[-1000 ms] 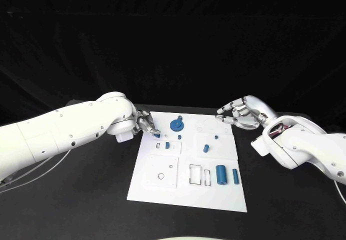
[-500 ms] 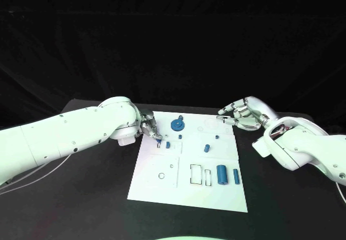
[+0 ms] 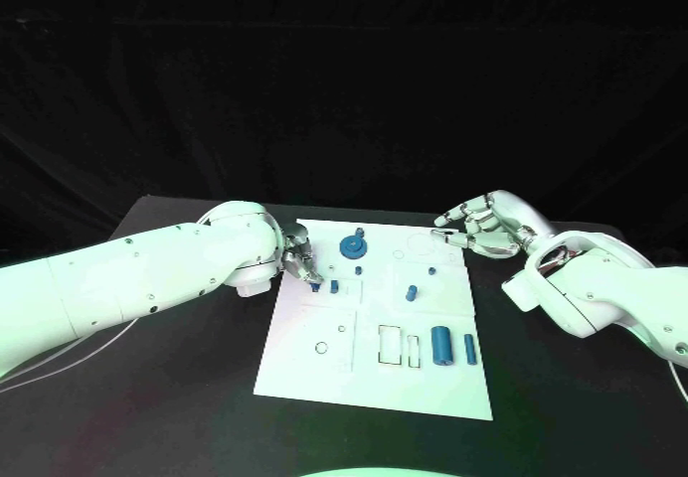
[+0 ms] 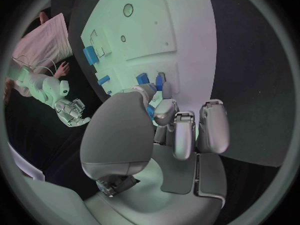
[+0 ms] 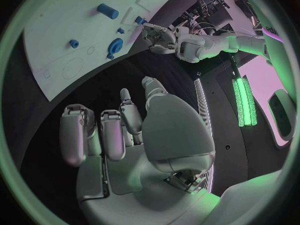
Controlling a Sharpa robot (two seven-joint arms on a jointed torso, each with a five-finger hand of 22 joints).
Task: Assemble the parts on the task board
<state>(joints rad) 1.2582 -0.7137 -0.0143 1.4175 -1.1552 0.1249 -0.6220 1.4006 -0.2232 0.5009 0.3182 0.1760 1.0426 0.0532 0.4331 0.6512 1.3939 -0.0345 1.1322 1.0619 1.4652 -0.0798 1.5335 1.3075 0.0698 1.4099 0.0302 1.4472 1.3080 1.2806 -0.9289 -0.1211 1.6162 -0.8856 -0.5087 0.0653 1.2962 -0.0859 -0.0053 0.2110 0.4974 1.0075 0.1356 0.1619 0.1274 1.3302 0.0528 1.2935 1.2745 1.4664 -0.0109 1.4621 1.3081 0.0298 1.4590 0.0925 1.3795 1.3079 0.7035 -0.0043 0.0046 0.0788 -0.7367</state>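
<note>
My left hand [image 3: 297,260] pinches a small blue part [image 4: 150,110] over the white board's [image 3: 376,370] left edge; my right hand [image 3: 480,225], fingers loosely apart, holds nothing beside its far right corner.

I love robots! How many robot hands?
2: the left robot hand pinches a blue part at the task board's left edge; the right robot hand hovers near its far corner.

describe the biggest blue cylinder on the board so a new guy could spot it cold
Start at the white task board in the middle of the black table and go to its near edge, on the right hand's side. The large blue cylinder lies there, lengthwise, between a rectangular outline and a thinner blue pin. It is the thickest blue part on the board.
</note>
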